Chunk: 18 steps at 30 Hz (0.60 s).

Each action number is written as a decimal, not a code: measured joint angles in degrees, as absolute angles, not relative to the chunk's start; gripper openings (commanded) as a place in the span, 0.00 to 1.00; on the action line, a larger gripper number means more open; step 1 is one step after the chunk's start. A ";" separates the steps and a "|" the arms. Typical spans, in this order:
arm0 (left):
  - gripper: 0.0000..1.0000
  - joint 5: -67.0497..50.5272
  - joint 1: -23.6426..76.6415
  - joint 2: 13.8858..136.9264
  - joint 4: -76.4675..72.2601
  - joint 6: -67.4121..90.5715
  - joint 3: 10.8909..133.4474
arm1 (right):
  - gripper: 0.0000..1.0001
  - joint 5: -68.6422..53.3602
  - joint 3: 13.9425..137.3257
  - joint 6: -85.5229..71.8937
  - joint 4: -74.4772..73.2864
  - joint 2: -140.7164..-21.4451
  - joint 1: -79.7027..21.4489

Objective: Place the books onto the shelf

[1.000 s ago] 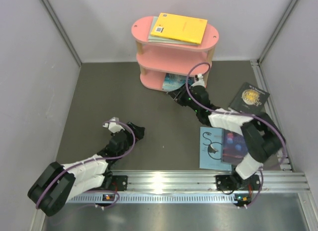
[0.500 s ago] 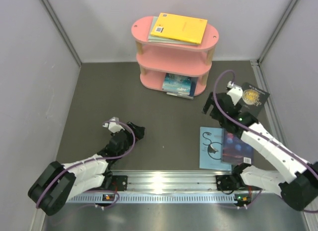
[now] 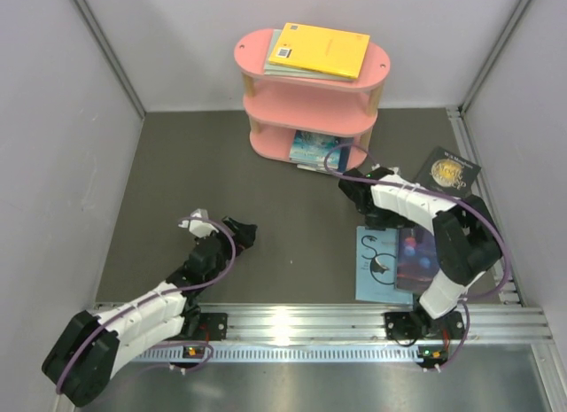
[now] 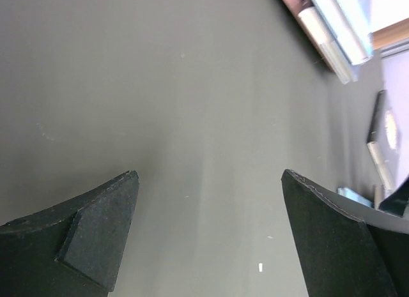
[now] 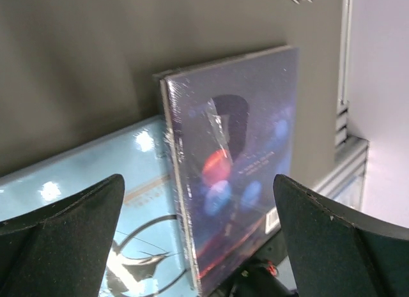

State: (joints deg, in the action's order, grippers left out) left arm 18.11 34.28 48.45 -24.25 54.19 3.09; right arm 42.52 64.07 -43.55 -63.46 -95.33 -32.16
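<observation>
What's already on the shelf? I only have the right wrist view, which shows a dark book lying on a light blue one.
Observer: From the top camera, a yellow book lies on a grey-green book on the top board of the pink shelf.
Operator: Anything on the lower boards?
Observer: At least one blue-covered book lies on the bottom board, sticking out at the front.
Operator: Any other book loose?
Observer: A black book with a gold emblem lies on the table near the right wall, beyond the stack you see.
</observation>
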 measured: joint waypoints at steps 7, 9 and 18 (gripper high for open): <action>0.99 18.28 34.28 44.95 -22.70 54.08 3.09 | 1.00 44.27 63.35 -44.88 -65.67 -99.88 -32.34; 0.99 18.28 34.28 44.97 -22.57 54.04 3.09 | 1.00 44.97 63.37 -45.21 -65.49 -101.73 -32.34; 0.99 18.28 34.28 44.97 -22.39 54.04 3.09 | 1.00 49.82 70.85 -43.09 -66.89 -109.91 -30.20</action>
State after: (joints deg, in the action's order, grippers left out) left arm 18.28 34.28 44.97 -22.39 54.04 3.09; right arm 49.82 70.85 -43.09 -66.89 -109.91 -30.20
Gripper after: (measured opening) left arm 0.991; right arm 0.996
